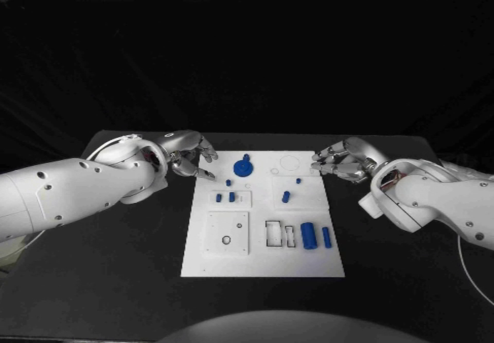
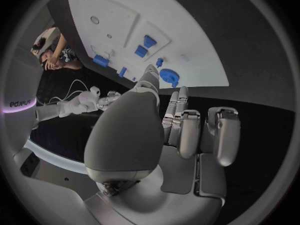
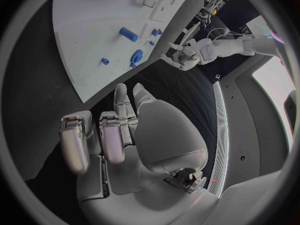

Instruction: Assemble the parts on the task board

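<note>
The white task board (image 1: 263,254) lies mid-table. On it are a round blue part (image 1: 243,168) at the far edge, three small blue pegs (image 1: 287,196), two small blue blocks (image 1: 225,197) and two blue cylinders (image 1: 317,234) beside a rectangular slot. My left hand (image 1: 190,153) hovers off the board's far left corner, its fingers loosely bent, the thumb apart, holding nothing. My right hand (image 1: 342,158) hovers off the far right corner in the same pose. The left wrist view shows the left hand (image 2: 181,130) just short of the round part (image 2: 169,77). The right wrist view shows the right hand (image 3: 119,130) and the board (image 3: 94,45).
A square raised plate with a round hole (image 1: 228,233) sits on the board's near left. Black table (image 1: 103,271) surrounds the board on all sides. Both white forearms reach in along the table's left and right sides.
</note>
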